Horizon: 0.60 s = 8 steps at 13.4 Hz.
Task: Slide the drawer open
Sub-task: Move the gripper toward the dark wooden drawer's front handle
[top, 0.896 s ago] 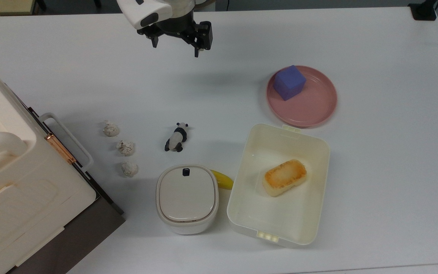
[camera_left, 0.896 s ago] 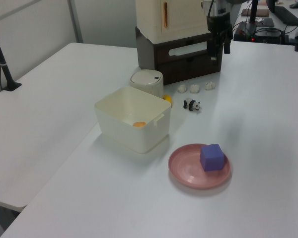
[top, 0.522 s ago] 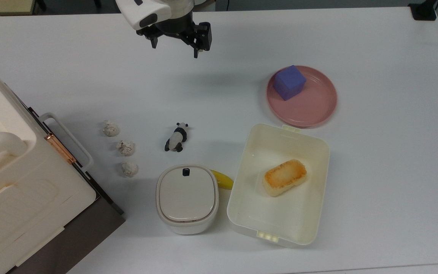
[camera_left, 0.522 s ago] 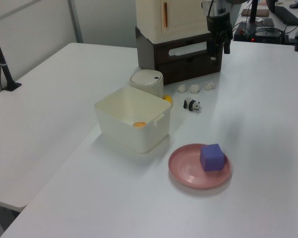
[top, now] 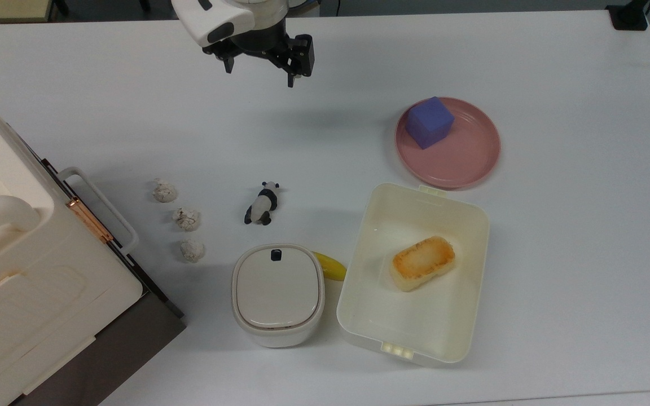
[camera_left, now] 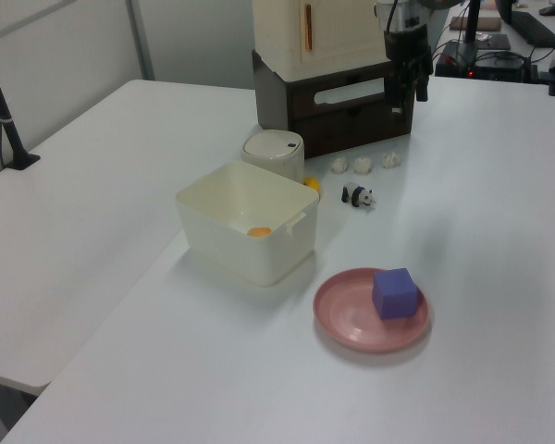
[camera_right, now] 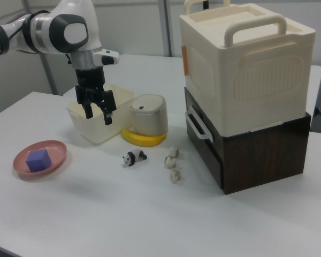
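White worktop (top: 556,254) carries all items. My gripper (top: 260,70) hangs above it with fingers spread apart, grasping nothing, well clear of the drawer (camera_right: 203,140). Drawer sits shut in the dark brown cabinet base at the top view's left edge, its white loop handle (top: 99,206) facing three crumpled white lumps (top: 187,219). A panda figure (top: 263,204) lies near those lumps. A purple cube (top: 429,121) rests on the pink plate (top: 471,158).
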{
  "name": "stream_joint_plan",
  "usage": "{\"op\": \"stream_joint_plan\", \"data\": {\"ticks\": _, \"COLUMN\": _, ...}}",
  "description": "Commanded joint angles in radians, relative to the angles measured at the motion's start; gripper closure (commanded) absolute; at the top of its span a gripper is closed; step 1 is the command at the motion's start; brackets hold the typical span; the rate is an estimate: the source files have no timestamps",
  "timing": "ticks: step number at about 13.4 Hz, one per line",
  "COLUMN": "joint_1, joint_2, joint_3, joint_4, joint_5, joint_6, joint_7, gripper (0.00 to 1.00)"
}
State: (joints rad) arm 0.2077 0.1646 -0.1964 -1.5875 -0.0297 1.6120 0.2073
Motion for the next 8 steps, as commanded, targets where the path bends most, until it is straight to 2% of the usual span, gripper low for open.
{"op": "stream_joint_plan", "data": {"ticks": 1, "joint_1": -0.007, "joint_2": -0.013, "joint_3": 0.005, "joint_4": -0.022, "joint_5": -0.01, "joint_6": 0.026, "joint_7": -0.074, "gripper": 0.0}}
{"op": "stream_joint_plan", "data": {"ticks": 5, "joint_1": -0.024, "joint_2": 0.029, "joint_3": 0.005, "joint_4": -0.023, "joint_5": -0.009, "joint_6": 0.101, "joint_7": -0.134, "gripper": 0.0}}
{"op": "stream_joint_plan", "data": {"ticks": 7, "joint_1": -0.045, "joint_2": 0.055, "joint_3": 0.005, "joint_4": -0.02, "joint_5": -0.01, "joint_6": 0.131, "joint_7": -0.134, "gripper": 0.05}}
{"op": "stream_joint_plan", "data": {"ticks": 8, "joint_1": -0.047, "joint_2": 0.058, "joint_3": 0.005, "joint_4": -0.02, "joint_5": -0.009, "joint_6": 0.147, "joint_7": -0.137, "gripper": 0.13}}
